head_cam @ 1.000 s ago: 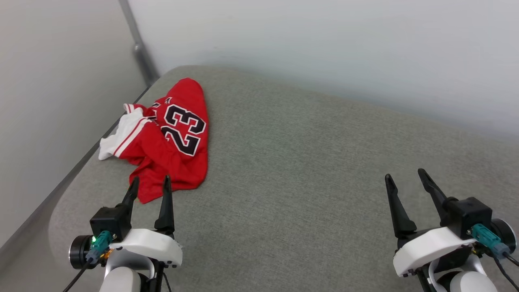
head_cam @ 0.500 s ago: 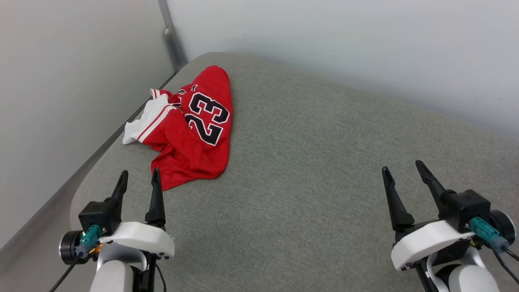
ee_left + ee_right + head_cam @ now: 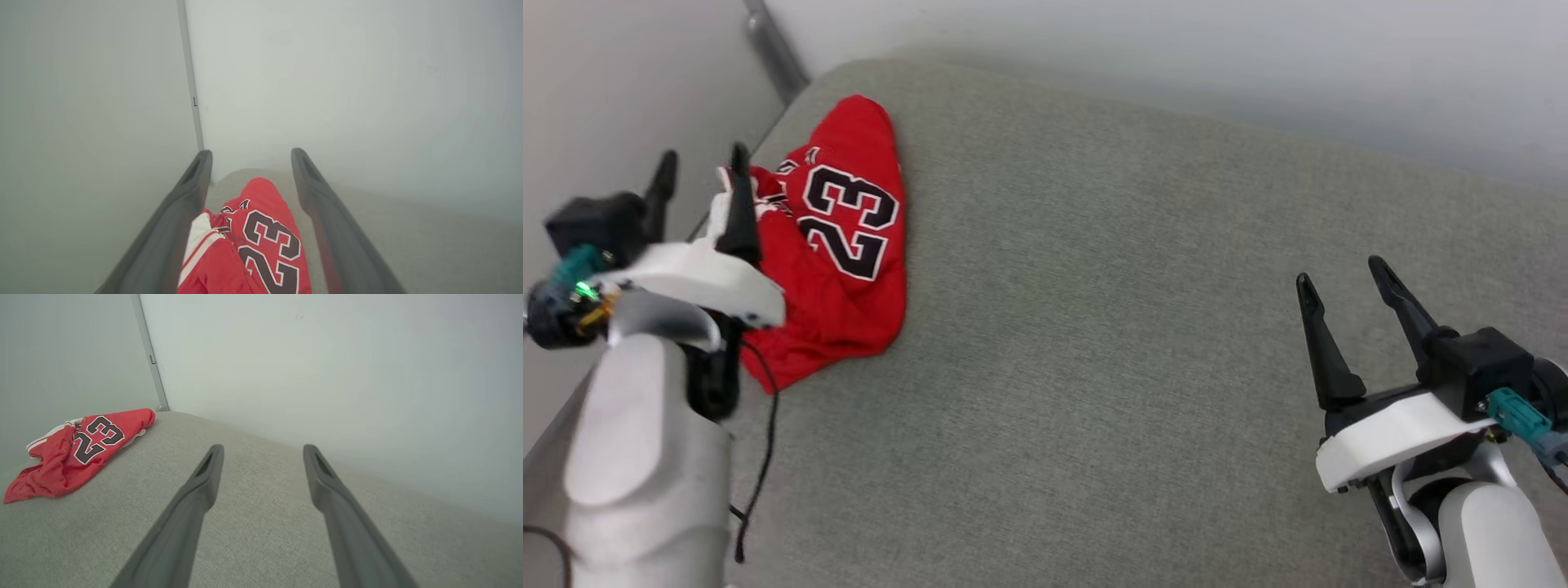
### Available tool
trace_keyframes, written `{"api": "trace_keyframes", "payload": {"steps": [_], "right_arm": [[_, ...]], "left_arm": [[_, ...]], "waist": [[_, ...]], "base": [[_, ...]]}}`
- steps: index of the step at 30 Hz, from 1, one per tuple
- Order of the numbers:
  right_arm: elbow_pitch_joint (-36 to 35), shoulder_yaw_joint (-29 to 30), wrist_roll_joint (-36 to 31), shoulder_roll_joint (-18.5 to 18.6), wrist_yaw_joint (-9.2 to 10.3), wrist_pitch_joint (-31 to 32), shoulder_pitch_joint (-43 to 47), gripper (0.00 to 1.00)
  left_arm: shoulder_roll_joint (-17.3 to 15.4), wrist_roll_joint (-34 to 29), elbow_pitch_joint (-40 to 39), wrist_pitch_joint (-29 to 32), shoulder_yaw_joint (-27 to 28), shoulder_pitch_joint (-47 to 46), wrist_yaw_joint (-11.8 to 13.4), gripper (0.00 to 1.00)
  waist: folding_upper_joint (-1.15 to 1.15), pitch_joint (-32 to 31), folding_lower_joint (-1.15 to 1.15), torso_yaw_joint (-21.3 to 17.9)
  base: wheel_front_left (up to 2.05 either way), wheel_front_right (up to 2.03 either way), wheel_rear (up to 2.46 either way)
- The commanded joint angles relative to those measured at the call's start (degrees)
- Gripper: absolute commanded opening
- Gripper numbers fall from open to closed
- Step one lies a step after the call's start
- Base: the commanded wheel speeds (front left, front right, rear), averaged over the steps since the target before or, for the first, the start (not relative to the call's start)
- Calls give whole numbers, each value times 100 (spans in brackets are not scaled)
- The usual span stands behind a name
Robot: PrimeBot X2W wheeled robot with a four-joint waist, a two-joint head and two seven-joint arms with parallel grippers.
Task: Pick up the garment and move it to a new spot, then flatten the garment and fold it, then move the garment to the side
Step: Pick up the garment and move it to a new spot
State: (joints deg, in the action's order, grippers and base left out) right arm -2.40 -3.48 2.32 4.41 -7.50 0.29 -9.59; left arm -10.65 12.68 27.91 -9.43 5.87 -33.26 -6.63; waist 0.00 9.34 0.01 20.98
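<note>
Fingers (image 3: 740,204) of the left gripper (image 3: 703,163) are spread empty over the crumpled garment (image 3: 849,245) at 10 o'clock on the grey cushion (image 3: 1094,367), the right gripper (image 3: 1339,273) likewise spread at 4 o'clock, so every step is judged outstanding: pickup, moving, flattening, folding.

The grey cushioned surface (image 3: 1143,343) bears a crumpled red garment (image 3: 849,269) (number 23 showing) near its corner.
</note>
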Motion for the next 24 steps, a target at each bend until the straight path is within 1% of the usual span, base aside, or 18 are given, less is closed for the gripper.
{"api": "trace_keyframes", "payload": {"steps": [1,6,9,12,15,19,22,24], "right_arm": [[-27,-10,28,48,2,-15,-95,100],[74,-32,98,44,2,-110,-319,100],[149,-50,132,15,2,-201,-461,100],[234,-65,163,-1,2,-280,-590,100],[330,-74,194,-11,2,-358,-710,100],[429,-145,219,-28,2,-450,-851,100],[516,-190,255,-31,2,-504,-950,100],[555,-207,290,-33,3,-520,-996,100]], "left_arm": [[-89,65,75,58,35,-165,-24,100],[-805,336,692,788,18,-807,-73,100],[-1211,616,1136,1434,-84,-1028,-83,100],[-1643,1085,1403,2168,-303,-1191,-81,100],[-1920,1535,1568,2966,-448,-1157,-82,100],[-2252,2087,1844,4026,-347,-1046,-82,100],[-2389,2313,2053,4701,-254,-944,-48,100],[-2408,2433,2129,5055,-207,-901,37,100]], "waist": [[0,315,-1,-340],[0,663,-1,-831],[0,871,-1,-1084],[0,1084,-1,-1287],[0,1268,-1,-1407],[0,1476,-1,-1539],[0,1572,-1,-1620],[0,1633,-1,-1644]], "base": [[0,0,0],[0,0,0],[0,0,0],[0,0,0],[0,0,0],[0,0,0],[0,0,0],[0,0,0]]}}
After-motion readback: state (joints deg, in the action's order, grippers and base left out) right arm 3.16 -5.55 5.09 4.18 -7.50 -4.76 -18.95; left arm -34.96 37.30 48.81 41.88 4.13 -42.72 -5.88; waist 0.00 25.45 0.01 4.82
